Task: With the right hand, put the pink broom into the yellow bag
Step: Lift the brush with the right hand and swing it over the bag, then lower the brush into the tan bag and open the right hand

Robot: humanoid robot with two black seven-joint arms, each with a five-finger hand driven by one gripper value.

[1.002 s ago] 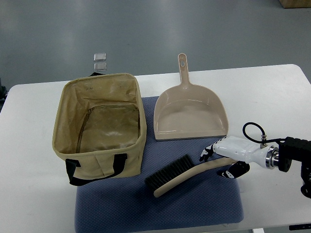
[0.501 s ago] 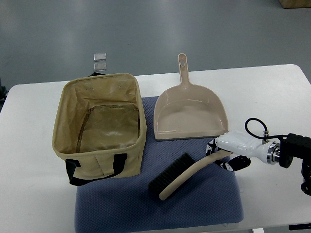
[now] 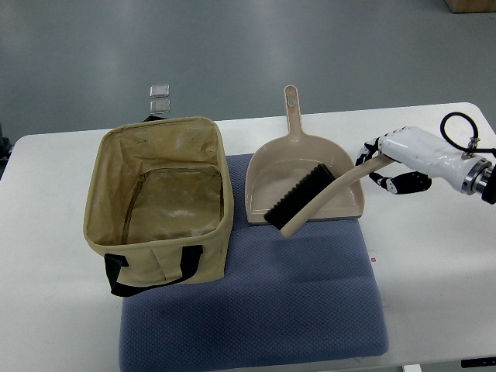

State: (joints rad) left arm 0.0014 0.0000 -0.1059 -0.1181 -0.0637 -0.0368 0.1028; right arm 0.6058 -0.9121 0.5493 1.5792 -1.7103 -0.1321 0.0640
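Note:
The pale pink broom (image 3: 310,200) with black bristles hangs in the air over the front of the matching dustpan (image 3: 304,186), its head tilted down to the left. My right hand (image 3: 381,159) is shut on the end of its handle, above the table's right side. The yellow-tan fabric bag (image 3: 159,200) with black handles stands open on the left, well apart from the broom. The left arm does not show.
A blue-grey mat (image 3: 256,310) covers the middle of the white table (image 3: 46,310), under the bag's edge and the dustpan. Two small clear squares (image 3: 160,96) lie on the grey floor beyond the table's far edge.
My right hand has lifted the broom off the mat and carried it up and away from me, so that it now hangs over the dustpan. The bag and dustpan have stayed put.

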